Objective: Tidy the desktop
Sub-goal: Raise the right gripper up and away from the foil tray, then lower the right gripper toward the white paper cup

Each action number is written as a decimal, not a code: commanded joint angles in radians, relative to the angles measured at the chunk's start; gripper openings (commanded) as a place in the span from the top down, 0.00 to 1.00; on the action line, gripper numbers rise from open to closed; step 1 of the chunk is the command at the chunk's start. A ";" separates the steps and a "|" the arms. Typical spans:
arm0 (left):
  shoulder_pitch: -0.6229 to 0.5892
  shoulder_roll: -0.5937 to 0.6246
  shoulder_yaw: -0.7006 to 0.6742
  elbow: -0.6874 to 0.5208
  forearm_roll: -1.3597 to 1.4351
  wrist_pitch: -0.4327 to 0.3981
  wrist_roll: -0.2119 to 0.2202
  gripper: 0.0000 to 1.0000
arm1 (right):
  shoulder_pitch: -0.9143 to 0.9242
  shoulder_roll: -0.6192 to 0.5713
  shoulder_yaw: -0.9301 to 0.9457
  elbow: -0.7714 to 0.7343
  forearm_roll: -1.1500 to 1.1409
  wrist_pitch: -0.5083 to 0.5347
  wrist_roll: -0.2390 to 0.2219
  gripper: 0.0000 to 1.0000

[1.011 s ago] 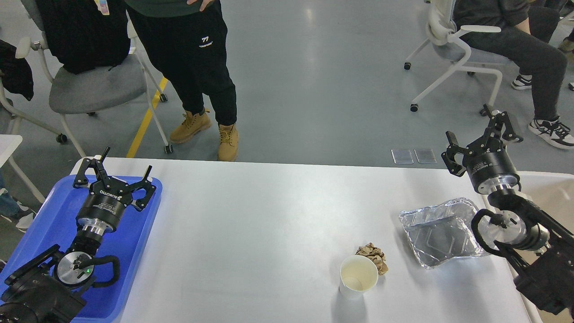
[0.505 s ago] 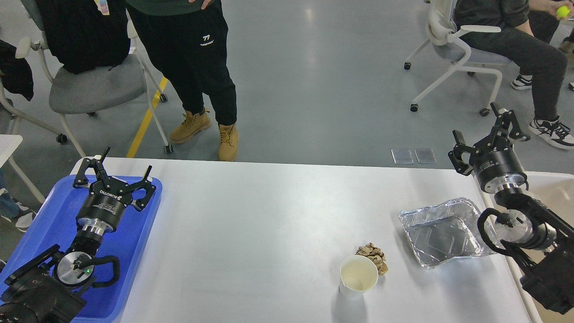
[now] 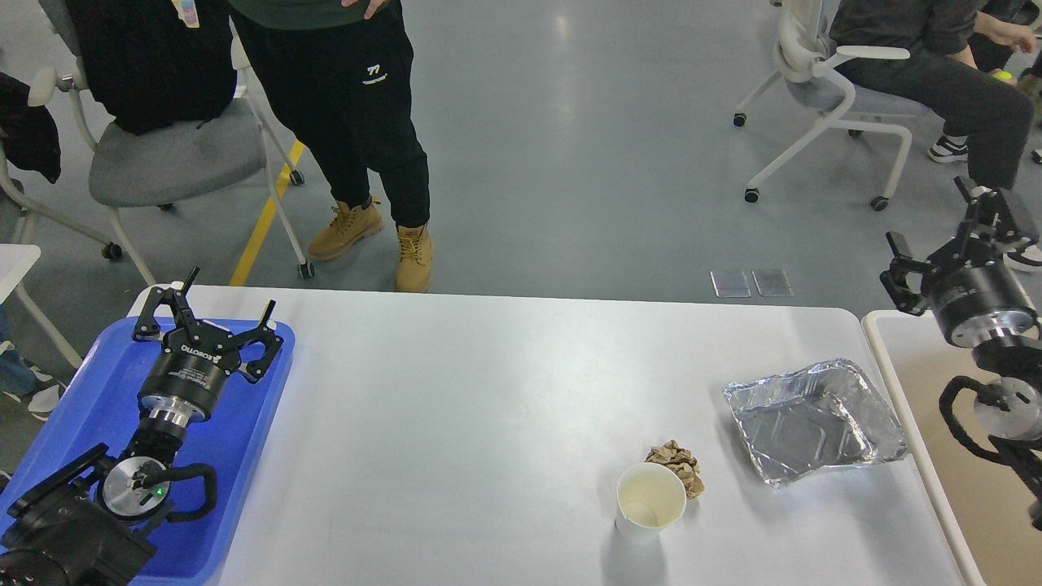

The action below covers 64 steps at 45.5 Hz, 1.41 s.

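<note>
The white desktop (image 3: 488,407) fills the middle of the head view. On its right part lie a crumpled foil tray (image 3: 814,423), a crumpled brown paper ball (image 3: 677,465) and an empty white paper cup (image 3: 650,500) standing upright just in front of the ball. My left gripper (image 3: 203,308) is open and empty over the blue plastic tray (image 3: 236,456) at the left. My right gripper (image 3: 952,236) is open and empty, raised over the beige tub (image 3: 944,423) off the desktop's right edge.
A person in black trousers and tan boots (image 3: 366,236) stands behind the desktop's far edge. Office chairs (image 3: 163,155) stand at the back left and back right, where another person (image 3: 952,73) sits. A white table corner (image 3: 16,260) shows at far left.
My right arm has swung to the right, off the foil tray's side and over the beige tub. The left arm and the things on the desktop have not moved.
</note>
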 commanded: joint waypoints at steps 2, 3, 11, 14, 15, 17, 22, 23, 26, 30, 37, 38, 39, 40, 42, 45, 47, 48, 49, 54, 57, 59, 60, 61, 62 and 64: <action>-0.001 0.000 0.000 0.000 0.000 0.000 0.000 0.01 | 0.114 -0.220 -0.319 0.021 0.065 0.008 -0.002 0.00; 0.001 0.000 0.000 0.000 0.000 0.000 0.000 0.01 | 0.135 -0.243 -0.368 0.027 0.070 0.008 -0.002 0.00; -0.001 0.000 0.000 0.000 0.000 0.000 0.000 0.01 | 0.359 -0.368 -0.787 0.059 0.068 0.008 -0.003 0.00; -0.001 0.000 0.000 -0.001 0.000 0.000 0.002 0.01 | 0.466 -0.370 -0.936 0.061 0.057 0.008 -0.003 0.00; -0.001 0.000 0.000 0.000 0.000 0.000 0.000 0.01 | 0.503 -0.368 -0.986 0.061 0.056 0.008 -0.003 0.00; -0.001 0.000 0.000 -0.001 0.000 0.000 0.002 0.01 | 0.581 -0.360 -1.094 0.061 0.053 0.008 -0.005 0.00; -0.001 0.000 0.000 0.000 0.000 0.000 0.002 0.01 | 0.833 -0.284 -1.411 0.058 0.054 0.008 -0.005 0.00; -0.001 0.000 0.000 -0.001 0.000 0.000 0.002 0.01 | 0.870 -0.262 -1.459 0.056 0.054 0.008 -0.005 0.00; -0.001 0.000 0.000 0.000 0.000 0.000 0.002 0.01 | 0.976 -0.186 -1.612 0.054 0.056 0.008 -0.005 0.00; -0.001 0.000 0.000 0.000 0.000 0.000 0.002 0.01 | 1.043 -0.063 -1.757 0.055 0.054 0.017 -0.005 0.00; -0.001 0.000 0.000 0.000 0.000 0.000 0.002 0.01 | 1.149 0.176 -2.099 0.068 0.054 0.118 -0.006 0.00; -0.001 0.000 0.000 0.000 0.000 0.000 0.002 0.01 | 1.165 0.201 -2.135 0.077 0.054 0.134 -0.006 0.00; -0.001 0.000 0.000 0.000 0.000 0.000 0.002 0.01 | 1.177 0.224 -2.166 0.088 0.054 0.152 -0.006 0.00; -0.001 0.000 0.000 0.000 0.000 0.000 0.002 0.01 | 1.189 0.239 -2.194 0.097 0.054 0.169 -0.006 0.00; -0.001 0.000 0.000 0.000 0.000 0.000 0.002 0.01 | 1.215 0.267 -2.235 0.123 0.053 0.204 -0.006 0.00; -0.001 0.000 0.000 0.000 0.000 0.000 0.002 0.01 | 1.258 0.293 -2.280 0.160 0.050 0.253 -0.006 0.00; -0.001 0.000 0.000 0.000 0.000 0.000 0.002 0.01 | 1.286 0.315 -2.301 0.182 0.044 0.283 -0.006 0.00; -0.001 0.000 0.000 0.000 0.000 0.000 0.002 0.01 | 1.301 0.321 -2.311 0.191 0.039 0.296 -0.006 0.00; -0.001 0.000 0.000 0.000 0.000 0.000 0.002 0.01 | 1.318 0.325 -2.320 0.200 0.033 0.310 -0.006 0.00; -0.001 0.000 0.000 -0.001 0.000 0.000 0.002 0.01 | 1.375 0.344 -2.340 0.229 0.021 0.378 -0.008 0.00; -0.001 0.000 0.000 -0.001 0.000 0.000 0.002 0.01 | 1.405 0.358 -2.355 0.254 0.021 0.402 -0.008 0.00; -0.001 0.000 0.000 -0.001 0.000 0.000 0.002 0.01 | 1.429 0.370 -2.370 0.278 0.022 0.412 -0.008 0.00; -0.001 0.000 0.000 0.000 0.000 0.000 0.002 0.01 | 1.439 0.376 -2.378 0.294 0.022 0.413 -0.008 0.00; -0.001 0.000 0.000 0.000 0.000 0.000 0.002 0.01 | 1.448 0.384 -2.387 0.309 0.022 0.413 -0.008 0.00; -0.001 0.000 0.000 0.000 0.000 0.000 0.002 0.01 | 1.459 0.391 -2.397 0.323 0.022 0.413 -0.008 0.00; -0.001 0.000 0.000 0.000 0.000 0.000 0.002 0.01 | 1.481 0.404 -2.410 0.352 0.022 0.413 -0.008 0.00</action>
